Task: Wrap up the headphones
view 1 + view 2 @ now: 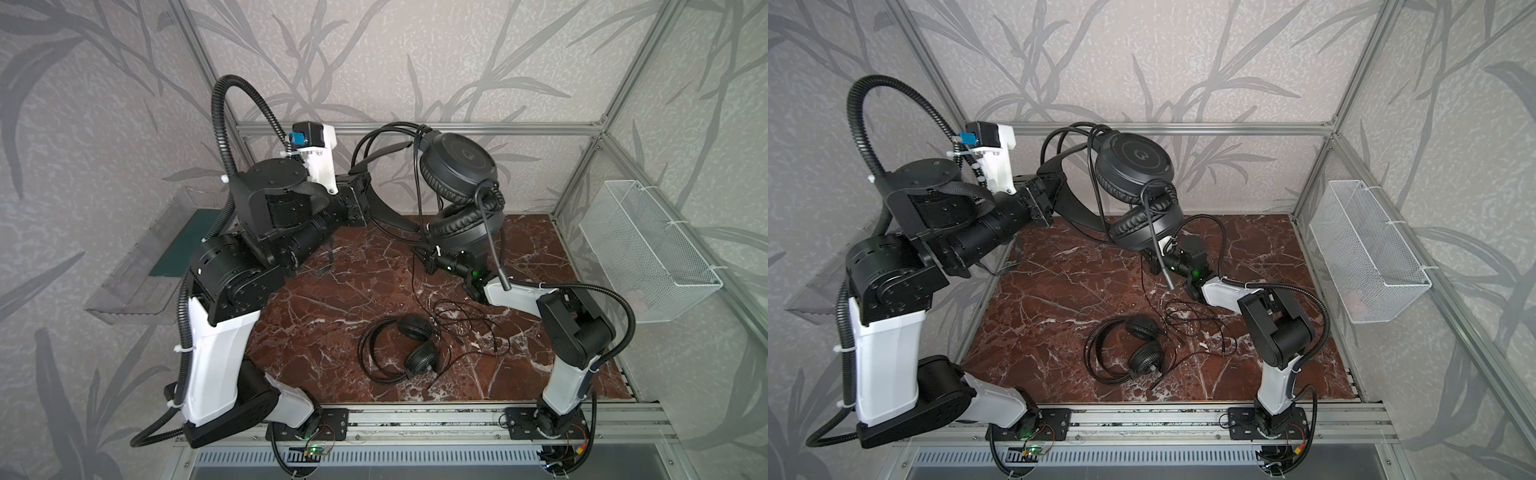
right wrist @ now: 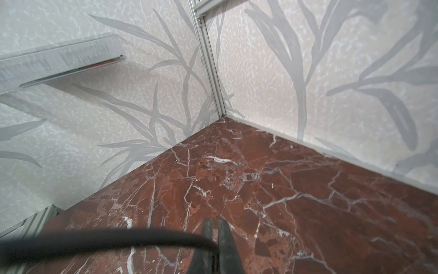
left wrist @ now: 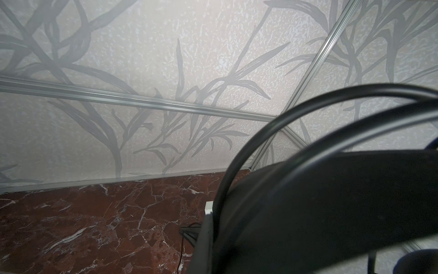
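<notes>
The raised headphones (image 1: pixel 457 166) hang in the air over the back of the counter (image 1: pixel 324 299), with one earcup stacked above the other in both top views. Their mic boom (image 1: pixel 494 249) points down in front of the right arm. The left end effector (image 1: pixel 360 189) holds them up, clamped narrow on the broad headband strap (image 3: pixel 331 213), which fills much of the left wrist view along with the thin wire hoops of the band.

A thin cable (image 1: pixel 417 195) drops from these headphones to the right end effector (image 2: pixel 216 233). In the right wrist view its fingers (image 2: pixel 208 234) stand nearly together and the cable runs in between them, so we read it as pinched. Below the pinch, the cable trails down to loose loops on the counter.

The other headphones (image 1: pixel 415 349) lie flat on the counter near the front middle, well apart from both end effectors and just beside those loops. A white wire basket (image 1: pixel 648 257) hangs on the right wall.
</notes>
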